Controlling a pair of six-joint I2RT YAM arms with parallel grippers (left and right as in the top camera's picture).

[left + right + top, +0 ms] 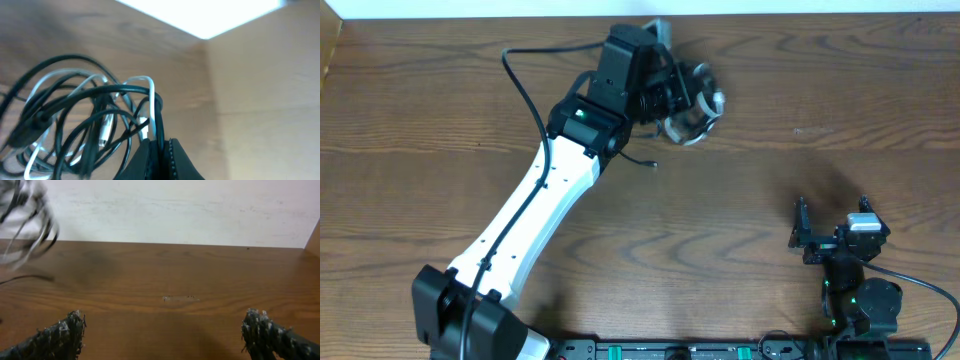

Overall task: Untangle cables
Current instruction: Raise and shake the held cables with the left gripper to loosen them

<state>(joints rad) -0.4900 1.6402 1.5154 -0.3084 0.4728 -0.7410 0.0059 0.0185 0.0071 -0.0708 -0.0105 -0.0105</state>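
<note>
Lift step: my left hand (159, 147) is pinched shut on the tangled cables (85, 115) hanging beside it. Next, my empty, wide-open right hand (164, 332) should grip one loop.

We note left arm (535, 205) stretched toward the bench's (750, 170) far edge, left pincer (688, 108) clamped; right pincer (833, 212) spread wide.

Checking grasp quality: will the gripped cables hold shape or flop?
Likely floppy: the cables hang in loose loops from the left end effector. Probably light, being thin. Tangled, they may move as one clump.
</note>
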